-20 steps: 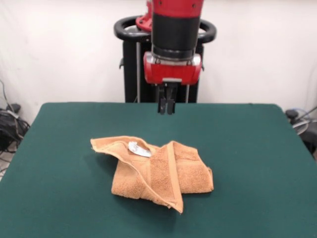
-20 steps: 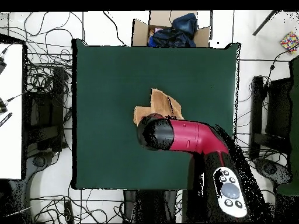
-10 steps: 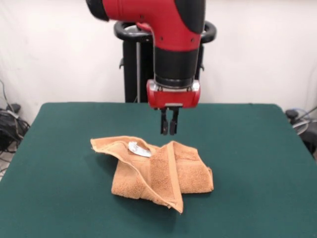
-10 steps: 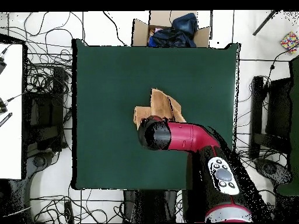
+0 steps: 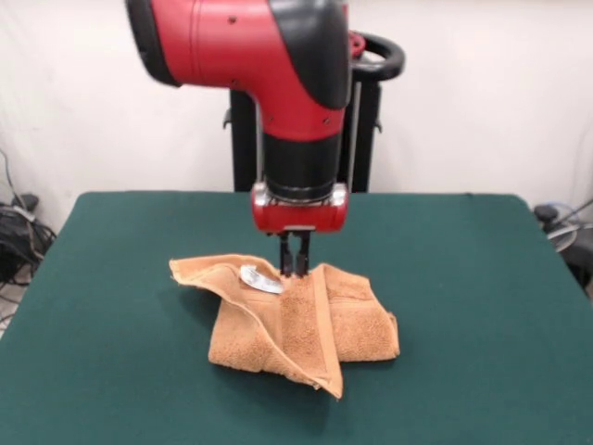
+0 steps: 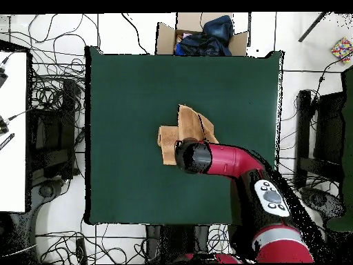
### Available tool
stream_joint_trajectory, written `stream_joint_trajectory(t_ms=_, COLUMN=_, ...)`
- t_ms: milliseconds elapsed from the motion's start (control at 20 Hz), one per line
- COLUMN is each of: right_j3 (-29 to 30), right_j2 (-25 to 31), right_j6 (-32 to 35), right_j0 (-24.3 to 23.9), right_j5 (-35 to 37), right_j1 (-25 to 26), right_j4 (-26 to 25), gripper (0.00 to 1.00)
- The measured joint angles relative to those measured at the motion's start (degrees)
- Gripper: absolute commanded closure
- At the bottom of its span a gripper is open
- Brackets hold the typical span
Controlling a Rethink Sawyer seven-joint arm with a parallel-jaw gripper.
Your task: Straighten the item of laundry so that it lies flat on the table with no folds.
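Crumpled orange-tan towel [image 5: 296, 320] folded over itself mid-worktop [image 5: 482, 306], white label [image 5: 259, 279] up near its far edge, hand [image 5: 295, 269] poised there with fingers narrow, seemingly reaching for a grasp; next, pinching a fold and drawing it outward.

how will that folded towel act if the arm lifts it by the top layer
Probably floppy: the orange-tan terry towel already slumps in soft, uneven folds on the green table, so one raised layer should peel up and drape rather than lift the whole bundle. Its looped pile looks grippy, so it likely drags instead of sliding. The end effector sits at its top fold.
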Motion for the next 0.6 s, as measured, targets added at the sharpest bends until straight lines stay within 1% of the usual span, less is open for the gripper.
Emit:
stream_joint_trajectory(t_ms=400, right_j3=-3.3, right_j2=0.0, right_j6=0.0, right_j0=-1.6, right_j5=-0.4, right_j1=3.3, right_j4=-2.1, gripper=1.0)
stream_joint_trajectory(t_ms=600, right_j3=-4.9, right_j2=0.0, right_j6=0.0, right_j0=-1.7, right_j5=-2.0, right_j1=5.3, right_j4=-2.9, gripper=1.0)
